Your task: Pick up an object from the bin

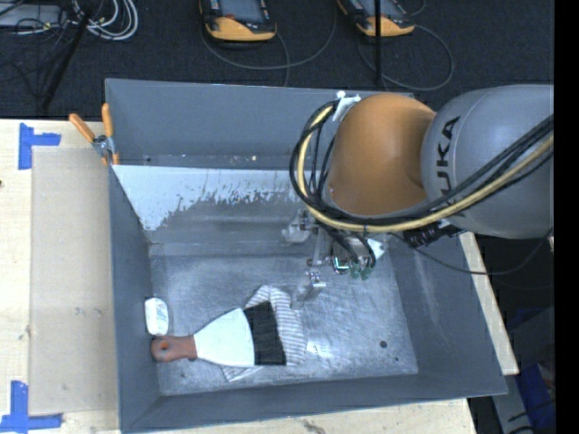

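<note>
End effector (310,287) hangs low over the middle of the bin (181,197) floor, just above the upper end of a grey striped cloth (289,315). How far open it is cannot be told, and nothing can be seen in its grip. Toward the bin's near edge a paintbrush with black bristles, a whitish ferrule and reddish-brown handle lies partly on the cloth. A small white object (156,315) sits by the left wall. By my judgement nothing is picked yet: grasping and lifting remain.
</note>
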Robot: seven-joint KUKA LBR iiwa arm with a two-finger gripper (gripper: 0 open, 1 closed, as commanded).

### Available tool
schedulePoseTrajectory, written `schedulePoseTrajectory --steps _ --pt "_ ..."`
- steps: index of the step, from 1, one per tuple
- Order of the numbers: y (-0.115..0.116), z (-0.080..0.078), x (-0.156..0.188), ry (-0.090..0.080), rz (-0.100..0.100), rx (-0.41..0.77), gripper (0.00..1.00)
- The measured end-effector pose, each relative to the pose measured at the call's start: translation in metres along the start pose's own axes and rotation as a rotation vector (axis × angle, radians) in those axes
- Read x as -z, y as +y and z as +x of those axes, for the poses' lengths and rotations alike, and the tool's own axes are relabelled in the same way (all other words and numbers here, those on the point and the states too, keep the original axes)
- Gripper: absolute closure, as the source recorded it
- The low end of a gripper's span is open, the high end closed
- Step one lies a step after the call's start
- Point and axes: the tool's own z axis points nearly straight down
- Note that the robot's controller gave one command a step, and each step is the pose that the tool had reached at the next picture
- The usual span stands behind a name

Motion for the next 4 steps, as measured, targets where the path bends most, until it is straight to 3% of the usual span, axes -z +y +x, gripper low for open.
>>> schedulePoseTrajectory --steps 1,2,3,4 --pt "0.000 0.000 0.000 -0.001 0.000 -0.001 0.00" --pt "0.008 0.005 -0.030 -0.007 0.001 0.068 0.00" --pt "-0.002 -0.018 -0.108 0.001 -0.001 0.528 1.00" --pt "-0.002 -0.018 -0.108 0.001 -0.001 0.528 1.00"
